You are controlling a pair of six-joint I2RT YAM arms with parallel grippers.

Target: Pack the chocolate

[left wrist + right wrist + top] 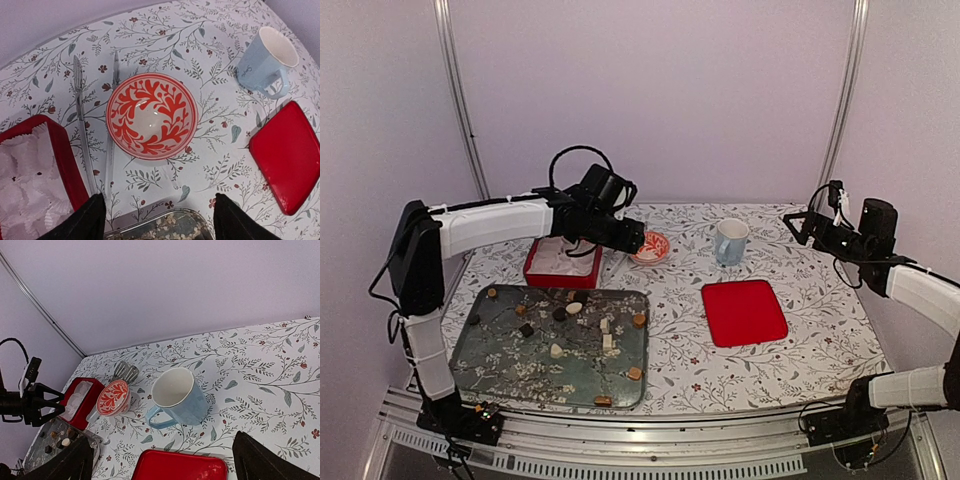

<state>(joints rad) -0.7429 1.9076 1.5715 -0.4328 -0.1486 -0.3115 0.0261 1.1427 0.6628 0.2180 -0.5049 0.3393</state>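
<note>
The chocolate (558, 314) lies as several dark, caramel and cream pieces scattered on a glass tray (470, 335) at the front left. Behind the tray stands an open red box (560, 265) lined with white paper cups (25, 185). My left gripper (636, 240) hovers open over the table between the box and a red-and-white bowl (151, 115), holding nothing. In its wrist view the left gripper (160, 222) frames the tray's far corner (165, 227). My right gripper (796, 224) is raised at the far right, open and empty. The right wrist view shows a few chocolate pieces (64, 442).
A flat red lid (744, 312) lies right of the tray. A light blue mug (730, 241) stands behind it, beside the bowl (650, 247). Clear tongs (80, 125) lie between box and bowl. Walls close the back and both sides.
</note>
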